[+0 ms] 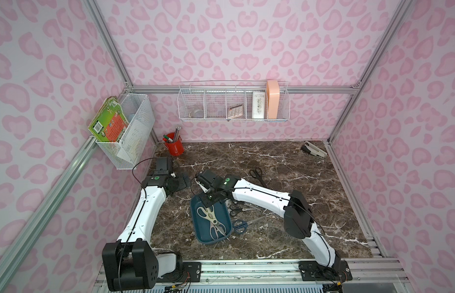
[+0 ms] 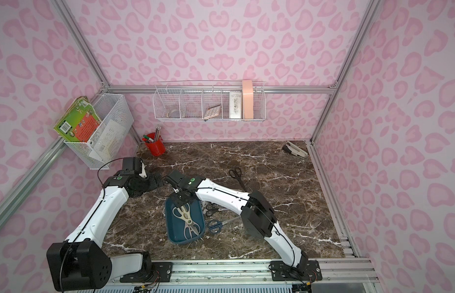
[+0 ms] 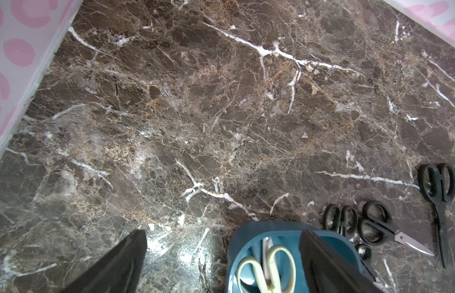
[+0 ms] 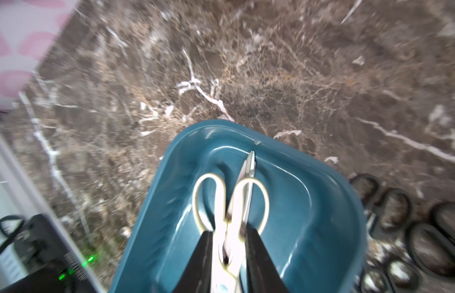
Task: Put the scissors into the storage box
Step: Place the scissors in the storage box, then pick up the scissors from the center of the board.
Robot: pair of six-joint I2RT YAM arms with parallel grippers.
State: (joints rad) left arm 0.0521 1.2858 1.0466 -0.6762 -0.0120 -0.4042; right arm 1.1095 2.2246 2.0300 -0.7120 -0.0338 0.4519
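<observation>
Right claw (image 4: 229,230) straddles cream shears (image 4: 231,215) and another pair's blades (image 4: 249,167) inside the storage box (image 4: 323,203); through blur I cannot tell whether it grips. Rising while pinching would drag them out.

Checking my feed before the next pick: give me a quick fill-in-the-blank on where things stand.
1. The cream-handled shears lie inside the ____.
2. The jaws of the left gripper stand ____, holding nothing.
3. The blue-handled scissors rest on the marble ____.
4. The pencil cup is coloured ____.
Missing words: storage box; open; table; red.
</observation>
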